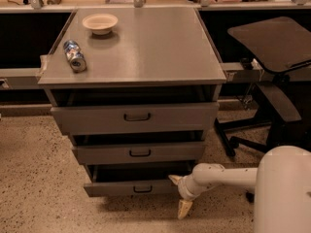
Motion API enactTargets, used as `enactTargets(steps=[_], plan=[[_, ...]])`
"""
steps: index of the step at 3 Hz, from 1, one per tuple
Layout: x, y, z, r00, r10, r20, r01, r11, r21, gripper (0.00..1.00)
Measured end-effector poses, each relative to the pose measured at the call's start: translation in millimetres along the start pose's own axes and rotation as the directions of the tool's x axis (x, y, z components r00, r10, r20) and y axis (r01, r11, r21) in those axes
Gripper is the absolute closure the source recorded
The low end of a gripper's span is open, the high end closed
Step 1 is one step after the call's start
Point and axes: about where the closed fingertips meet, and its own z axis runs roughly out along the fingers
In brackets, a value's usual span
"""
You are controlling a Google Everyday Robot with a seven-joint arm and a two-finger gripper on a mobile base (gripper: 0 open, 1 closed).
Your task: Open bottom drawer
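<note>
The bottom drawer (121, 188) is the lowest of three grey drawers in the cabinet. It has a small dark loop handle (142, 189) at its centre and stands slightly pulled out, with a dark gap above its front. My gripper (179, 194) is at the drawer's right end, low near the floor. It is open, with its yellowish fingers spread. The upper fingertip (174, 179) is by the drawer front's right corner and the lower one (184, 209) hangs below it. It holds nothing.
The middle drawer (138, 153) and top drawer (133, 117) are also slightly out. A white bowl (100, 23) and a can lying on its side (75, 56) are on the cabinet top (146, 47). An office chair (272, 81) stands to the right. My white arm (228, 176) reaches in from the lower right.
</note>
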Motion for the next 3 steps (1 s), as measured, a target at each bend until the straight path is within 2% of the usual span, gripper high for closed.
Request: enactTargets(steps=[1,3], plan=[[22.7,-11.5,9.4,1.0,0.016,-0.015,-0.016,0.9998,0.012,0.0],[52.0,-34.4,26.7,0.998,0.044,-0.043,-0.043,0.9987,0.028,0.0]])
